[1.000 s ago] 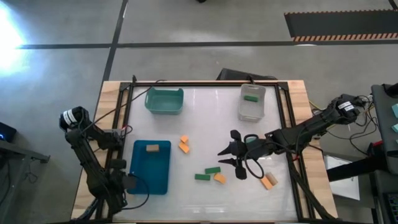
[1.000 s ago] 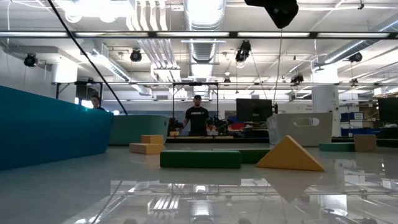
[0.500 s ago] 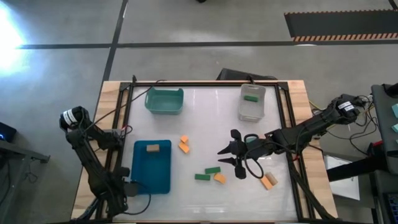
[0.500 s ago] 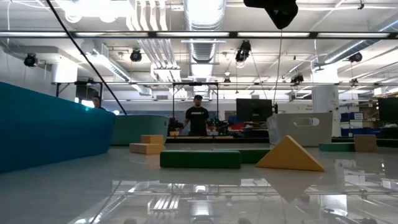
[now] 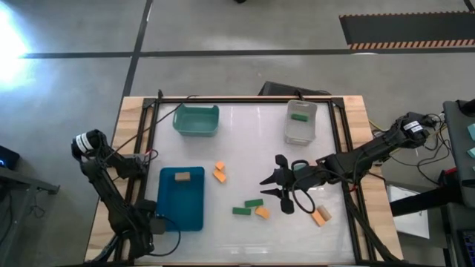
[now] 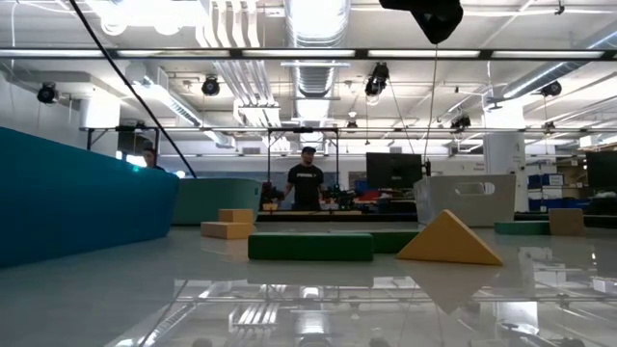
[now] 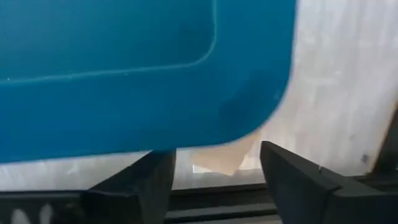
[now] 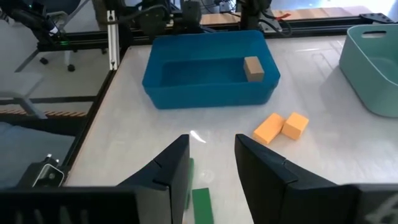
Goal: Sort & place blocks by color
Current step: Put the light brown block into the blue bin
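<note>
My right gripper [image 5: 269, 187] is open and empty above the middle of the table, a little to the right of two green blocks [image 5: 248, 206] and an orange block [image 5: 262, 213]. A green block [image 8: 200, 202] shows below its fingers in the right wrist view. Two orange blocks [image 5: 220, 172] lie near the blue bin [image 5: 182, 199], which holds a tan block [image 5: 182, 176]. An orange block [image 5: 319, 217] and a tan block [image 5: 326, 211] lie to the right. My left gripper [image 7: 214, 180] is open at the blue bin's near left corner [image 7: 261, 106], with a small tan piece [image 7: 217, 158] between its fingers, untouched.
A teal bin [image 5: 197, 120] stands at the far left. A clear bin [image 5: 300, 122] at the far right holds a green block [image 5: 299, 116]. A black frame [image 5: 338, 133] runs round the table. A person [image 6: 307, 183] stands far behind the table.
My left gripper has drawn a little toward the table's near edge, beside the blue bin's near left corner. My right gripper and the blocks have kept still.
</note>
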